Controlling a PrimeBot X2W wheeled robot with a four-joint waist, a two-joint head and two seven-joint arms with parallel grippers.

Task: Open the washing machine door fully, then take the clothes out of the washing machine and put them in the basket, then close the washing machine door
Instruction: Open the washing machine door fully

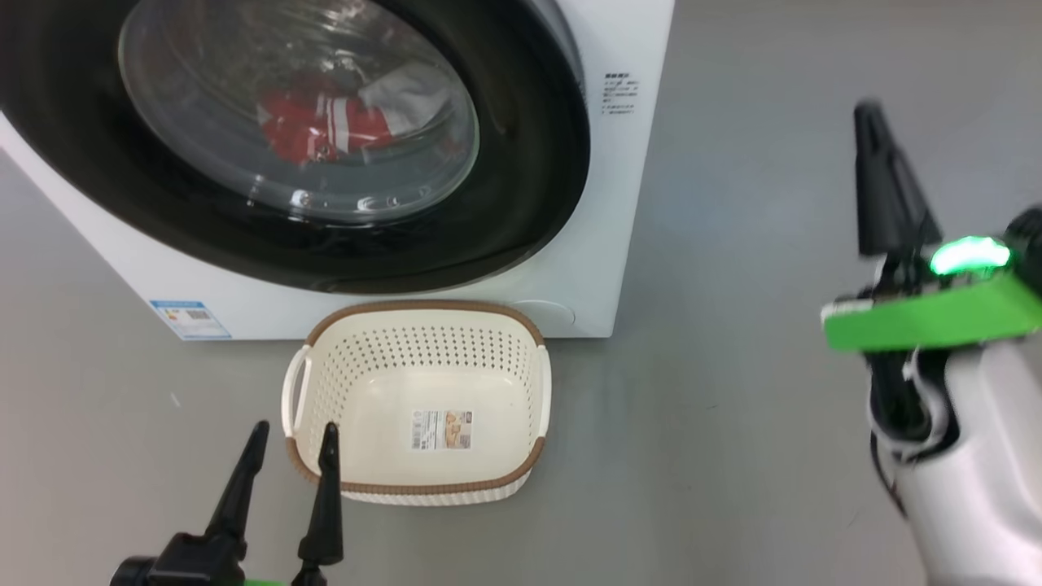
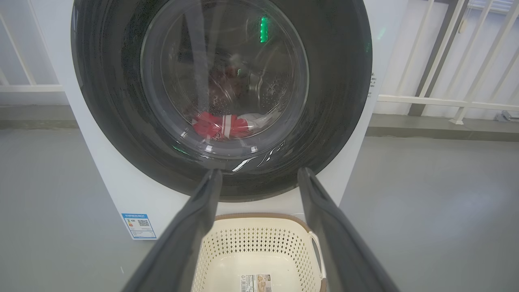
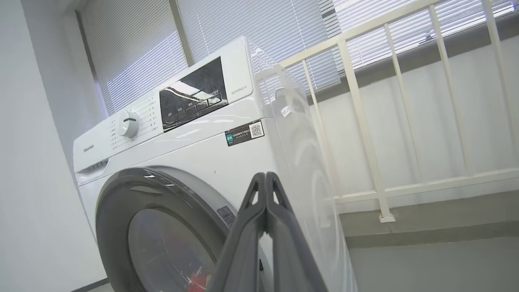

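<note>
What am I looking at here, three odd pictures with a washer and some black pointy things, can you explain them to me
These are three cameras on one two-armed robot. The head view looks down at a white washing machine with its round black-rimmed door closed and red and white clothes behind the glass. An empty cream basket sits on the grey floor in front. The black pointy things are the robot's jaws. The left gripper, at lower left, is open beside the basket; its wrist camera looks between its fingers at the door. The right gripper is raised at the right, shut on nothing; its wrist camera looks up at the machine's control panel and a white railing.
</note>
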